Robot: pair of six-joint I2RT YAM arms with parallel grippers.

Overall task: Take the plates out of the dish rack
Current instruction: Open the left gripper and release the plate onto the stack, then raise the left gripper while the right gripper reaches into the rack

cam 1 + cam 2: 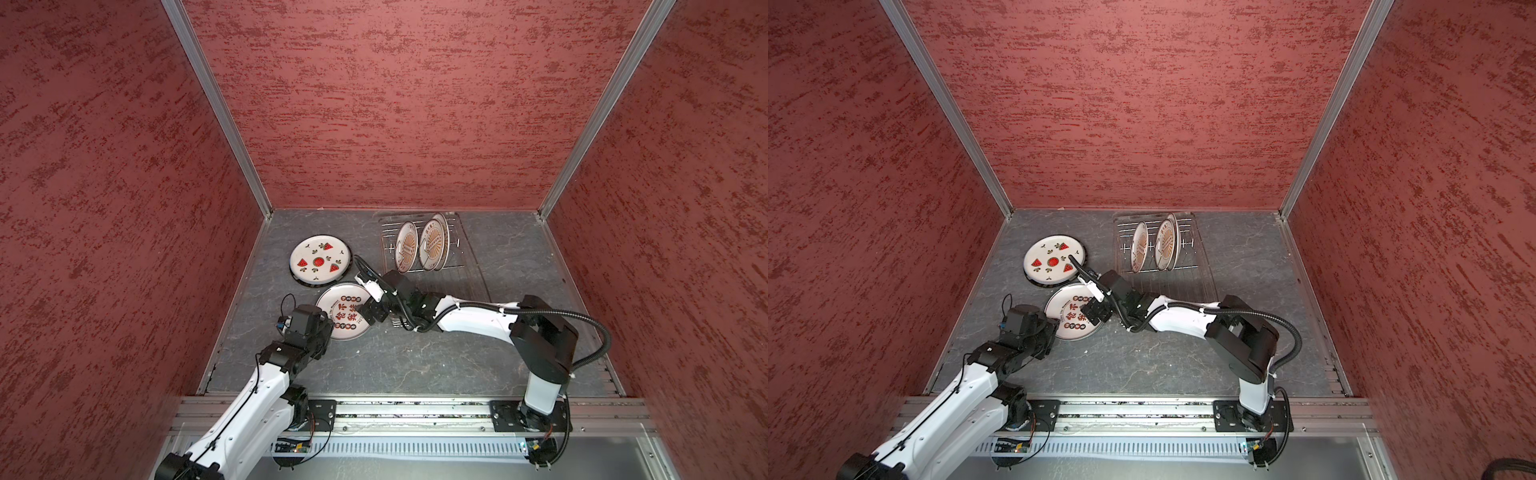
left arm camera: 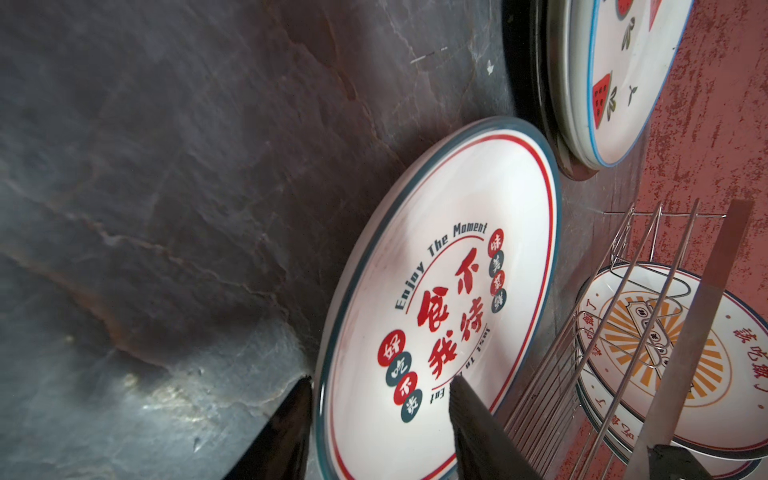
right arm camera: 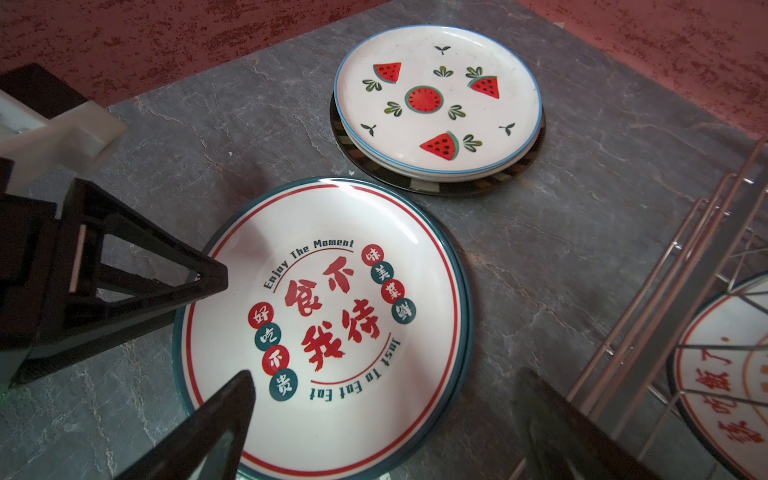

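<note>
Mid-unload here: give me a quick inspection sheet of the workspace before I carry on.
Surface: dark grey stone-look table.
Job's things: sunburst plates upright in the wire rack; watermelon plate tops a stack; lettered plate flat beside it.
Clutter: one pale speck; nothing else seen.
End effectors: left end effector straddles the lettered plate's rim, grip unclear; right end effector open over it.
Cables: black hose along right arm; thin wire looped at left wrist.
Surroundings: red textured walls, metal rail in front.

Grey stone-look tabletop [image 1: 415, 365], enclosed by 3 red textured walls [image 1: 395, 104] joined by aluminium corner posts [image 1: 216, 104].
</note>
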